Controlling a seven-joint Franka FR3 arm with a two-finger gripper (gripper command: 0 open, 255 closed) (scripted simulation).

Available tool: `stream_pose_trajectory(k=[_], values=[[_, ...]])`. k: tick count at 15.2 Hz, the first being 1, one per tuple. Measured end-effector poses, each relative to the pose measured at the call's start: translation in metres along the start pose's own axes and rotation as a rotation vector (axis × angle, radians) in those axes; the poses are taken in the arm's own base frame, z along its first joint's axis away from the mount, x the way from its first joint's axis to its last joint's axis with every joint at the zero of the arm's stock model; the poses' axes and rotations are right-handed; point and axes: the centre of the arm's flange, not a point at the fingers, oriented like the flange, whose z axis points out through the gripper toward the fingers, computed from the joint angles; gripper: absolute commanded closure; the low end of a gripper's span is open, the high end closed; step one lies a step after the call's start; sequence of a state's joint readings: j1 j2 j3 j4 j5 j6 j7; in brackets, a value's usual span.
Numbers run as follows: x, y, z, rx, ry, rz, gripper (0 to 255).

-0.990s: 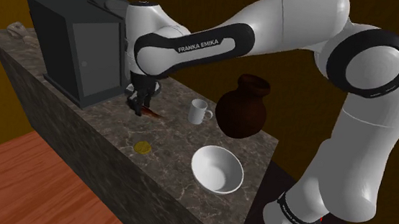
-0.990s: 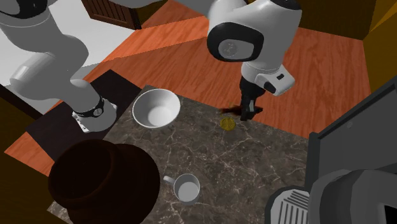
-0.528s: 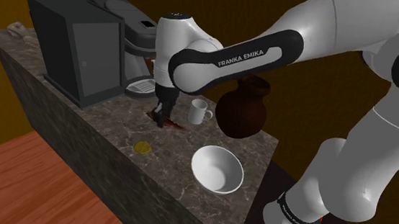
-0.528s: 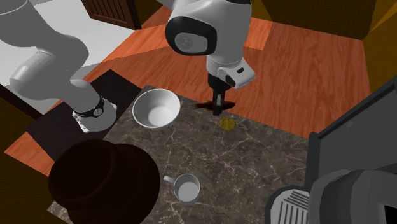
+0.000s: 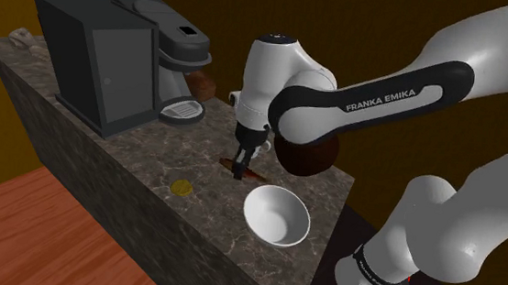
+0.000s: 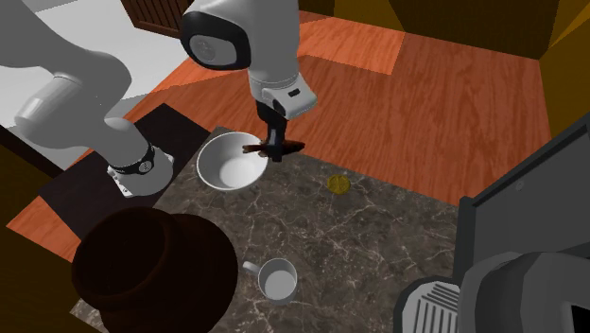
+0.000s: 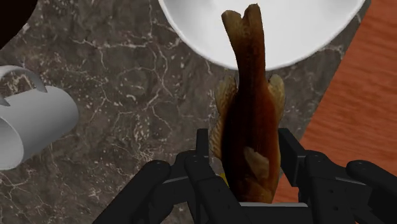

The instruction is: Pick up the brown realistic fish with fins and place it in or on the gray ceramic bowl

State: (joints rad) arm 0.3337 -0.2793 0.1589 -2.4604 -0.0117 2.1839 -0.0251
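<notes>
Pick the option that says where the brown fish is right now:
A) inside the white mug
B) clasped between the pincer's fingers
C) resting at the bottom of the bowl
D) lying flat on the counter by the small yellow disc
B: in the wrist view the brown fish sits clamped between the two black fingers of the pincer, its far end reaching over the rim of the white bowl.

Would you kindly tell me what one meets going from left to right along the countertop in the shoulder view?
Dark grey box-shaped appliance → small yellow disc → brown fish clasped in the gripper → white bowl. The coffee machine and the dark vase overlap their neighbours, so I leave them out.
</notes>
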Motion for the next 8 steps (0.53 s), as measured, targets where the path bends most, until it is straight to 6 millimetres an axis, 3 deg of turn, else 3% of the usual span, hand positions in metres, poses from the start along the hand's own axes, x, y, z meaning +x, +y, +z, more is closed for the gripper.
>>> stream_pose_trajectory(k=[8], values=[[-0.108,-0.017,-0.004,0.0,0.0,0.0,255]])
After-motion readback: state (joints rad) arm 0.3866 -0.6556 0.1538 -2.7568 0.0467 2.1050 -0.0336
